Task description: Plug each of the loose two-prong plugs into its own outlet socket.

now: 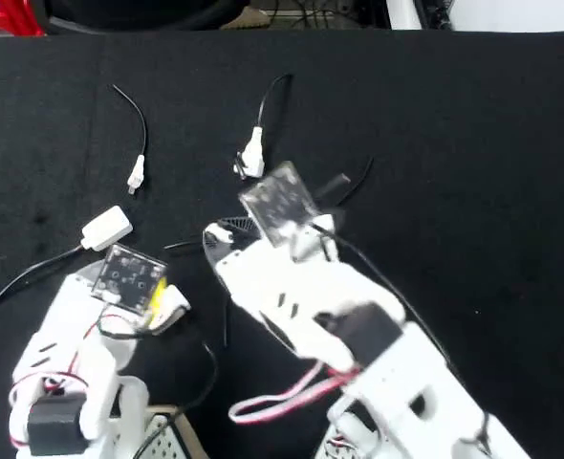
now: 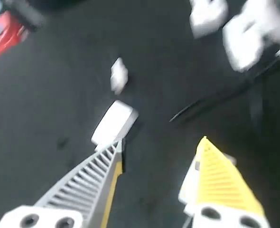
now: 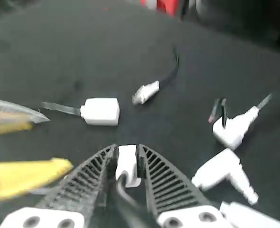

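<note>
On the black counter (image 1: 454, 143), right fingers (image 3: 168, 183) clench a white connector (image 3: 127, 164); left fingers (image 2: 220, 175) gape near a white socket (image 2: 114, 123).

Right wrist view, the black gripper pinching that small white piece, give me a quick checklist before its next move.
1. Right gripper shut on the small white piece: ok.
2. Held piece's prongs visible: cannot tell.
3. White rectangular block on its cable lies free on the black table: ok.
4. Held piece meets that block: not ok, they are apart.
5. Left gripper open, holding nothing: ok.
</note>
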Robot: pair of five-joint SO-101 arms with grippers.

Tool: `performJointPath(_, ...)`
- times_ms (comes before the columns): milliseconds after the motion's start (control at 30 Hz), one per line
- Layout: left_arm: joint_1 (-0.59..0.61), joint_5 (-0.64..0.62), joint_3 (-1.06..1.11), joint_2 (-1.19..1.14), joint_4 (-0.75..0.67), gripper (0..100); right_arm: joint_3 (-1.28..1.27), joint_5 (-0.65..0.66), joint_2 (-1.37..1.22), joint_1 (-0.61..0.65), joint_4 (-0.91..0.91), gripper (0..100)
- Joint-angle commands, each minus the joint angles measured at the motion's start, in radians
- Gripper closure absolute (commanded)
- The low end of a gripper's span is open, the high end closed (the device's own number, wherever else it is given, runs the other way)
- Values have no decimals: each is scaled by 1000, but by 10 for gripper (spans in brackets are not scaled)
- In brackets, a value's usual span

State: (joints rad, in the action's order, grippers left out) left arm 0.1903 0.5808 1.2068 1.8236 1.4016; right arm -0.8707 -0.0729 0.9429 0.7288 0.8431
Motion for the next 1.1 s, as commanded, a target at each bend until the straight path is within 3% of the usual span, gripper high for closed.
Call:
performJointPath(0,317,121,-42,2,40,758,105,-9,-173,58,20,987)
performJointPath(133,567,129,-5,2,23,759,108,-11,-321,120,-29,987)
performJointPath(300,723,126,228,2,-167,794,105,-12,-409,157,-72,987)
performJointPath(433,762,112,392,2,-313,890,94,-12,-455,186,-112,987)
performJointPath(600,806,-58,467,2,-431,907,58,-26,-539,206,-233,987)
performJointPath(867,806,-166,476,0,-439,896,54,-61,-595,252,-256,987)
performJointPath(1067,788,-172,476,-2,-384,896,18,-138,-599,250,-261,987)
